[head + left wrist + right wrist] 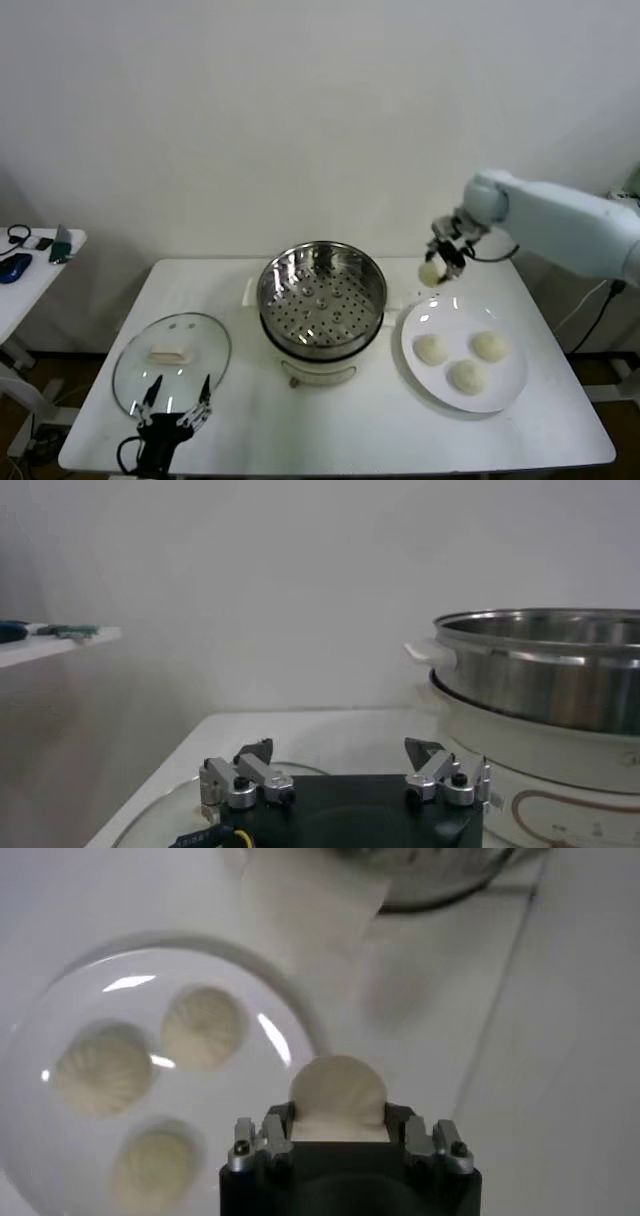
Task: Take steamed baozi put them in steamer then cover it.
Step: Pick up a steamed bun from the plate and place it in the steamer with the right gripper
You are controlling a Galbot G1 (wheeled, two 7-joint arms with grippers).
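Right gripper (440, 262) clenched on one baozi (430, 272), above plate (500, 395) far edge, right of steamer (322, 290); left gripper (177, 412) released, near cover (172, 362)

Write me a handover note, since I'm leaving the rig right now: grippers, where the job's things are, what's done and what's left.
Right gripper: shut on a baozi, held in the air between the white plate and the steamer.
Left gripper: open, idle at the near edge of the glass cover, which lies flat on the table left of the steamer.
Done: one baozi lifted. Steamer is empty.
Left: place this baozi, move the three on the plate, then cover the steamer.
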